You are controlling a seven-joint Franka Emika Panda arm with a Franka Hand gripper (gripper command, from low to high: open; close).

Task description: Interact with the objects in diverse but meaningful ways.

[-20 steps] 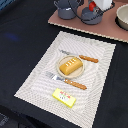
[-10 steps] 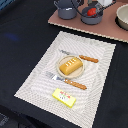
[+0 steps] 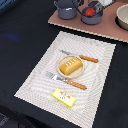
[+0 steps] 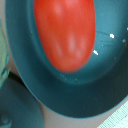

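exterior view: you have a dark table (image 3: 20,45) with a striped placemat (image 3: 65,75) laid across its middle. on the placemat sits a small plate (image 3: 60,73) holding the golden bread loaf (image 3: 70,65). a knife (image 3: 80,57) with an orange handle lies just beyond the plate, and a fork (image 3: 66,81) with an orange handle lies just on its near side. the yellow butter block (image 3: 64,97) rests near the placemat's near edge, apart from the plate.

at the far side you see a pinkish board (image 3: 102,27). on it stands the grey-blue two-handled pot (image 3: 66,9); what it holds cannot be told. just beside it, toward the exterior view's right, stands the grey pan (image 3: 91,16) with the red tomato (image 3: 89,12) inside it. a pale bowl (image 3: 123,16) sits at the board's end on the exterior view's right, cut by the frame edge. the pincer (image 3: 97,6) hangs directly over the pan; you cannot tell whether its fingers are wide or narrow.

wrist view: you are looking straight down into the pan (image 4: 105,90), very close. the tomato (image 4: 65,32) lies on its floor, filling much of the picture, blurred. small white flecks dot the pan's inner surface. no fingers show here.
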